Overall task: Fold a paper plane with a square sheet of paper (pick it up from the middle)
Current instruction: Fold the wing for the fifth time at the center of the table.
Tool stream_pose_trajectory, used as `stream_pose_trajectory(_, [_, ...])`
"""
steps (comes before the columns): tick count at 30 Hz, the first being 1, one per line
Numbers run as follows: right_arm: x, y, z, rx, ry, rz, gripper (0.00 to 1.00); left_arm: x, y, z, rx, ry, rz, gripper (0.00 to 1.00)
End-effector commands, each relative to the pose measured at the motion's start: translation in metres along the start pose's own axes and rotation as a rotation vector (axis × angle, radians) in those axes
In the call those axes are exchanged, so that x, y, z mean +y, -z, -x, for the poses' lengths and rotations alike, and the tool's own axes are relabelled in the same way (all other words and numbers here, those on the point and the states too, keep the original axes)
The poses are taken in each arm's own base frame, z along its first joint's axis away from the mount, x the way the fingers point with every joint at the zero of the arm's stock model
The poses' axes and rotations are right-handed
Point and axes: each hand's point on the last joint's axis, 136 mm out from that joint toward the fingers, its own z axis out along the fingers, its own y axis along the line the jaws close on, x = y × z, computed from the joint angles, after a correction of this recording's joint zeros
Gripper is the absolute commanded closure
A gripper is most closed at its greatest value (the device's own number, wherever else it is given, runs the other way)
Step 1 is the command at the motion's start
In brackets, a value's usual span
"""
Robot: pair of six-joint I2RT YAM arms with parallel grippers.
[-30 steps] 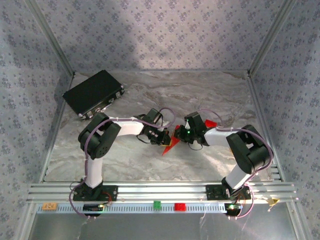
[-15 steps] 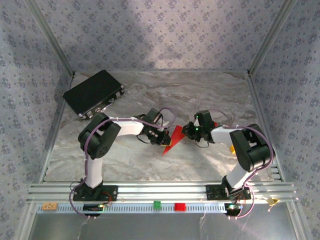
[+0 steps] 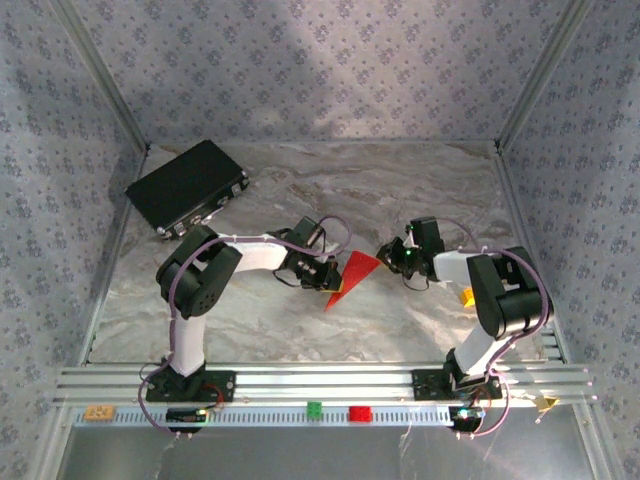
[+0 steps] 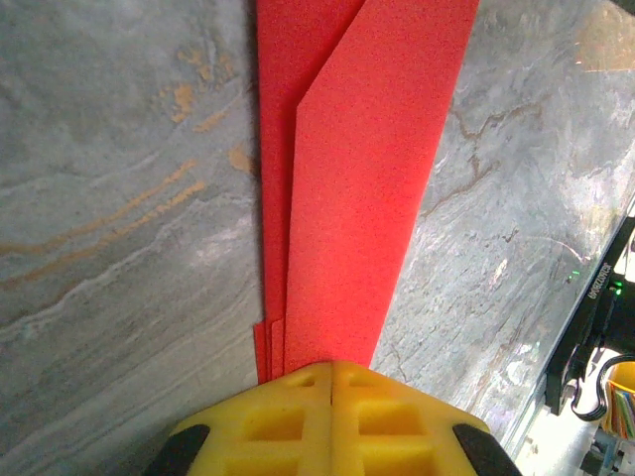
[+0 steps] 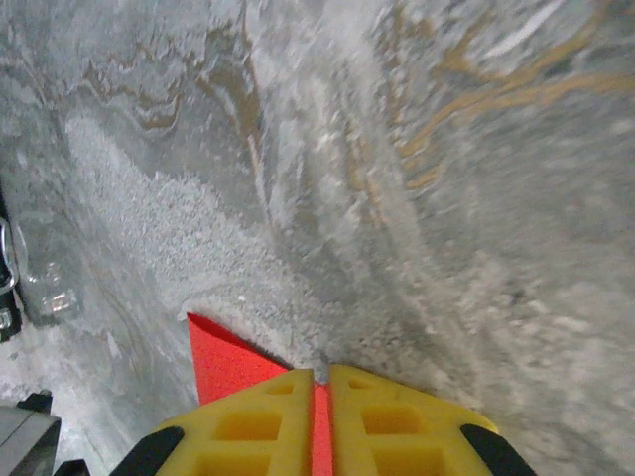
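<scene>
Overhead the paper plane [image 3: 352,272] is a red wedge; wrist views show left gripper [image 4: 330,369] clamping it and right gripper [image 5: 319,382] part open.

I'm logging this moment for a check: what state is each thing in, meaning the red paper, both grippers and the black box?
paper plane: folded into long layers, pinched by the left gripper.
left gripper: jaws shut on the paper plane.
right gripper: jaws part open at a corner of it.
black box: closed, lying flat.
</scene>
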Motion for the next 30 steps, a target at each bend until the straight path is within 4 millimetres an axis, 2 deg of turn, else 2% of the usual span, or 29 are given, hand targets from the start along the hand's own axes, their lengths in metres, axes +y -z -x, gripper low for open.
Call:
stream_pose_trajectory(1, [0.006, 0.015, 0.013, -0.063, -0.002, -0.016, 0.86, 0.044, -0.014, -0.051, 0.148, 0.104, 0.13, 1.0])
stream_pose_trajectory(4, [0.023, 0.024, 0.01, -0.085, 0.036, 0.017, 0.85, 0.044, -0.014, -0.051, 0.147, 0.104, 0.13, 1.0])
stream_pose_trajectory(6, [0.033, 0.023, 0.001, -0.084, 0.059, 0.036, 0.85, 0.044, -0.014, -0.051, 0.147, 0.102, 0.129, 1.0])
stream_pose_trajectory(8, [0.044, 0.015, -0.015, -0.048, 0.089, 0.058, 0.84, 0.044, -0.015, -0.051, 0.148, 0.105, 0.129, 1.0])
stream_pose_trajectory(12, [0.049, -0.003, -0.041, 0.022, 0.105, 0.078, 0.85, 0.045, -0.015, -0.051, 0.148, 0.106, 0.129, 1.0])
stream_pose_trajectory(15, [0.031, -0.01, -0.048, 0.04, 0.092, 0.02, 0.86, 0.045, -0.015, -0.051, 0.149, 0.108, 0.13, 1.0])
stream_pose_trajectory(22, [-0.01, -0.011, -0.032, 0.008, 0.005, -0.026, 0.87, 0.044, -0.014, -0.051, 0.147, 0.107, 0.129, 1.0])
stream_pose_trajectory(30, [-0.024, -0.001, -0.002, -0.044, -0.049, -0.028, 0.87, 0.044, -0.014, -0.051, 0.146, 0.108, 0.129, 1.0])
